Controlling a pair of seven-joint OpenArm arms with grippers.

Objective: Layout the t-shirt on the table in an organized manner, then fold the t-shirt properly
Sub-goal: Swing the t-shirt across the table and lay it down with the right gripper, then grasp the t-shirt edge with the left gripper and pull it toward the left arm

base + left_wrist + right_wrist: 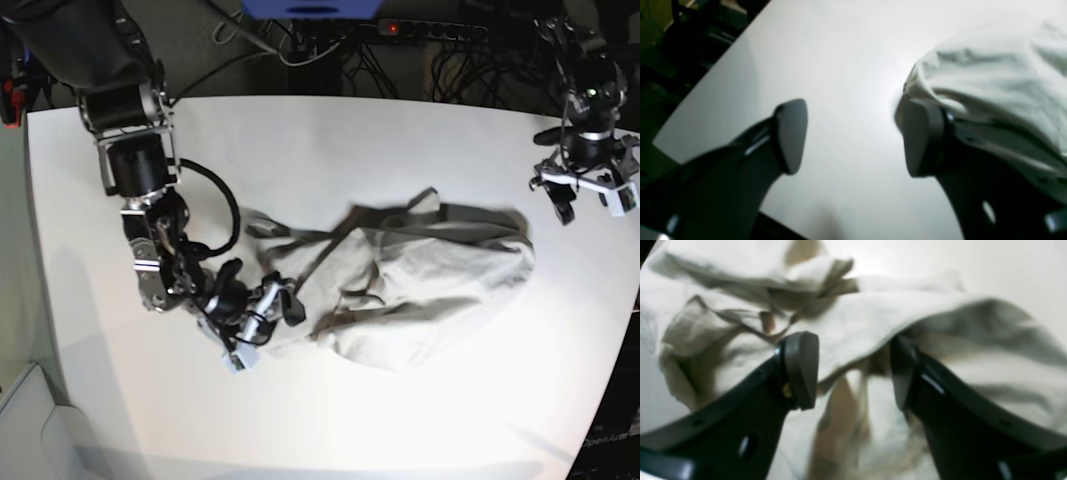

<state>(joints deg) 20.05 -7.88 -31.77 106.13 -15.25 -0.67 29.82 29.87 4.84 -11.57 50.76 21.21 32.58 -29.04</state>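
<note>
Overhead, the t-shirt (pixel 420 285) lies crumpled in a heap near the middle of the white surface (pixel 330 140), nowhere near flat. Only this view shows both arms at once: the right end effector (pixel 283 303) is down low at the shirt's edge, while the left end effector (pixel 588 195) hangs well apart, up by the far corner.

Switch to the right wrist camera and the right end effector (pixel 853 373) stands spread, a fold of the t-shirt (pixel 873 316) draped between and just past its fingertips (pixel 803 370); nothing is pinched. Whether the pads touch the cloth is hard to say through the blur.

The left wrist camera shows the left end effector (pixel 853 136) spread wide over the bare surface (pixel 846 66), with pale cloth (pixel 993 80) lying on the table beyond one finger (pixel 920 136). The base view is too small to confirm that. Collar and sleeves are lost in the folds.
</note>
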